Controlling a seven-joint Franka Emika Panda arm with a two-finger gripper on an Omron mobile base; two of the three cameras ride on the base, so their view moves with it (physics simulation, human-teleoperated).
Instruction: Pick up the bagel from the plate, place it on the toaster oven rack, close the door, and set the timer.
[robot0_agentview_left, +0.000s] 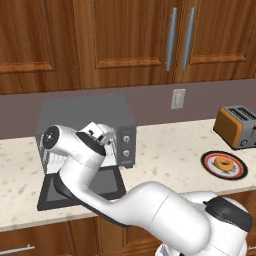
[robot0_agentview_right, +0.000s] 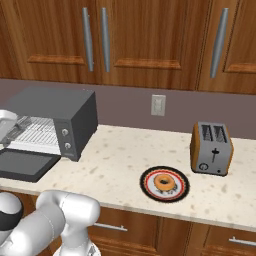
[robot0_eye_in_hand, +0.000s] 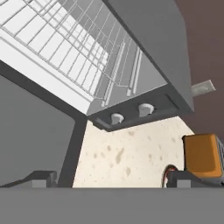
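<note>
Jaws spread wide and empty, the gripper (robot0_eye_in_hand: 109, 180) hangs before the boxy grey toaster oven (robot0_agentview_right: 70, 112) and its silvery wire rack (robot0_eye_in_hand: 65, 48), while the glossy ring-shaped bagel (robot0_agentview_right: 165, 183) sits on the red-rimmed plate (robot0_agentview_right: 148, 186), well apart on speckled stone.

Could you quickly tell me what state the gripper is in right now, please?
Gripper: open and empty, by the toaster oven; the bagel lies on the plate.
</note>
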